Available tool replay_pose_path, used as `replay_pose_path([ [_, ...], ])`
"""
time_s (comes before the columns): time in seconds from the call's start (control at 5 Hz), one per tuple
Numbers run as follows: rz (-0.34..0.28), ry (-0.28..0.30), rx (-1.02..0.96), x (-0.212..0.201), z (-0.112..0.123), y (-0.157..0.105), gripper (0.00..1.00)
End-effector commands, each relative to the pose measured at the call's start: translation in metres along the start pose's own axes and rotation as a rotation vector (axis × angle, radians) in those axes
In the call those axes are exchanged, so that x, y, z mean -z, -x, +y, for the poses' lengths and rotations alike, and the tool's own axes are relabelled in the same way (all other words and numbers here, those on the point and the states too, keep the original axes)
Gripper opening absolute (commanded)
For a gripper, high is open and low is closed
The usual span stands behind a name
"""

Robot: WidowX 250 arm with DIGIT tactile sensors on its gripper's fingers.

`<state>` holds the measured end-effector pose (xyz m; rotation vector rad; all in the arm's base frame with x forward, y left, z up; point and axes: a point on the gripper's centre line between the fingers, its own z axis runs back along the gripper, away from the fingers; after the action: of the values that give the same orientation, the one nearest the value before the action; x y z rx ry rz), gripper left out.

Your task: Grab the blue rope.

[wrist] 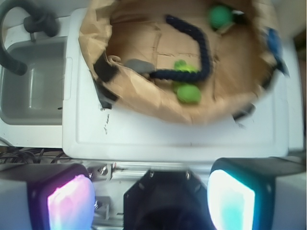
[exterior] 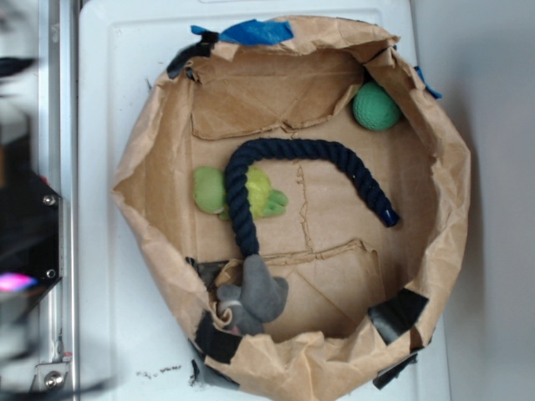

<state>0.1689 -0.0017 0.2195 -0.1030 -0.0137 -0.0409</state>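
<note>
The blue rope (exterior: 292,149) is thick, dark navy and twisted. It lies in an arch on the floor of a brown paper tub (exterior: 142,192), with its small bright-blue tip (exterior: 389,219) at the right end. Its left leg crosses a lime green toy (exterior: 209,190) and ends at a grey cloth lump (exterior: 261,292). In the wrist view the rope (wrist: 205,52) is far ahead, inside the tub. My gripper (wrist: 151,191) is open, its glowing pads (wrist: 72,206) wide apart with nothing between them. It hangs off the white table's left side, at the left edge of the exterior view (exterior: 15,280).
A dark green ball (exterior: 376,106) rests in the tub's far right corner. The crumpled paper wall (wrist: 144,96) stands between my gripper and the rope. Blue tape (exterior: 255,32) and black tape (exterior: 397,313) patch the rim. A grey sink (wrist: 29,81) with a black hose (wrist: 19,28) sits beside the table.
</note>
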Motion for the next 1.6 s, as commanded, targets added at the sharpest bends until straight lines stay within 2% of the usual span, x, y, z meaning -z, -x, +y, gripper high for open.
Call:
replay_pose_path([
  [0.0,-0.074,-0.001,0.079,0.029,0.026,-0.052,1.0],
  [0.2,-0.049,-0.028,0.114,0.073,0.032,-0.052,1.0],
  [0.4,-0.056,-0.013,0.038,0.101,0.05,-0.061,1.0],
  [1.0,-0.056,-0.013,0.038,0.101,0.05,-0.061,1.0],
  [1.2,-0.09,0.006,-0.003,0.103,0.053,-0.088,1.0],
  [1.4,-0.167,0.028,-0.084,0.109,0.059,-0.108,1.0],
])
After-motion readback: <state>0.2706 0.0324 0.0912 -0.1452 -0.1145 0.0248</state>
